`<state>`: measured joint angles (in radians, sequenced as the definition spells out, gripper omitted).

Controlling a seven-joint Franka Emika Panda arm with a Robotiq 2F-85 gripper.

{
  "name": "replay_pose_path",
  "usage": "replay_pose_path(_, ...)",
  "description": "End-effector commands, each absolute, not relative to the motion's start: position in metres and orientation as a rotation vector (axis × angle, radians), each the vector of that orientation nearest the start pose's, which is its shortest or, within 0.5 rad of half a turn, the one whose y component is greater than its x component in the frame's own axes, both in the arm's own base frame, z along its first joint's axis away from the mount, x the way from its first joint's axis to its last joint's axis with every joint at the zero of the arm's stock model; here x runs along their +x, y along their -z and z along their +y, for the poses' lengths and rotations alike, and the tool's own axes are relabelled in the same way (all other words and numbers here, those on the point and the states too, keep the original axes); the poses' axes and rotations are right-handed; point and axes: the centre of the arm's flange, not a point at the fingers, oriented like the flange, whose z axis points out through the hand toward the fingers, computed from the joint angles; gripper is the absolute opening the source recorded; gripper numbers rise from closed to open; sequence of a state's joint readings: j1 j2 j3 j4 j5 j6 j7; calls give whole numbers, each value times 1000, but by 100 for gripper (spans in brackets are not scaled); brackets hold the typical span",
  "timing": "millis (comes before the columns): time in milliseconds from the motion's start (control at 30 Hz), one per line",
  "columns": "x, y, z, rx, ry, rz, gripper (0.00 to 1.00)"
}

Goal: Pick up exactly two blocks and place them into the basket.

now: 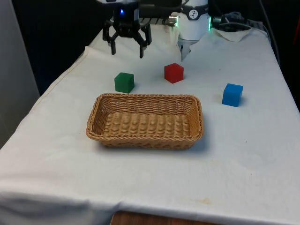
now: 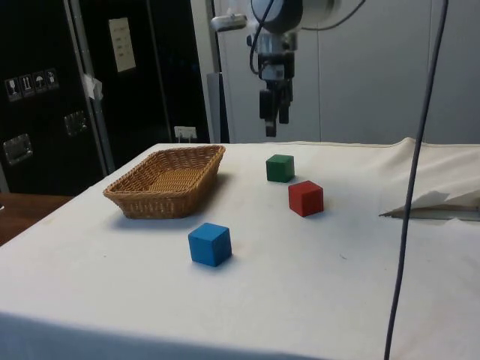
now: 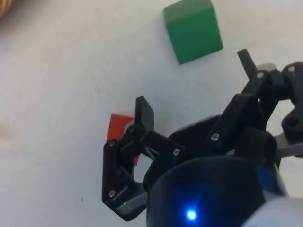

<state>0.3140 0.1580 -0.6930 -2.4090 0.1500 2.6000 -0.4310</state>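
Observation:
A wicker basket (image 1: 93,123) stands in the middle of the table with nothing inside it. Behind it sit a green block (image 1: 124,82) and a red block (image 1: 174,73); a blue block (image 1: 232,94) lies off to the front view's right. My gripper (image 1: 127,51) hangs open in the air above and behind the green block, holding nothing. From the side, the gripper (image 2: 274,127) is well above the green block (image 2: 280,168) and the red block (image 2: 306,198). The wrist view has the green block (image 3: 193,30) ahead of the fingers (image 3: 144,113) and the red block (image 3: 116,130) partly hidden behind one.
The basket (image 2: 135,201) and the blue block (image 2: 209,244) also appear from the side. A dark cable (image 2: 412,187) hangs down in that view. Crumpled cloth (image 1: 236,30) lies at the table's far end by the robot's base.

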Motion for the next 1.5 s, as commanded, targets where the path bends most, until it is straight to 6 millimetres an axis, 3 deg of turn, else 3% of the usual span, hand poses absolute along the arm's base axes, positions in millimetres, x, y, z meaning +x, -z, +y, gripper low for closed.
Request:
replay_pose_path(0,464,-267,-194,-3178,114,92,100)
replay_pose_path(367,463,-234,-203,-3200,88,84,100)
replay_pose_path(833,472,-207,-190,-3175,120,96,100)
replay_pose_path(1400,469,-193,-192,-3184,125,98,100)
replay_pose_path(1467,469,-192,-192,-3185,123,97,90)
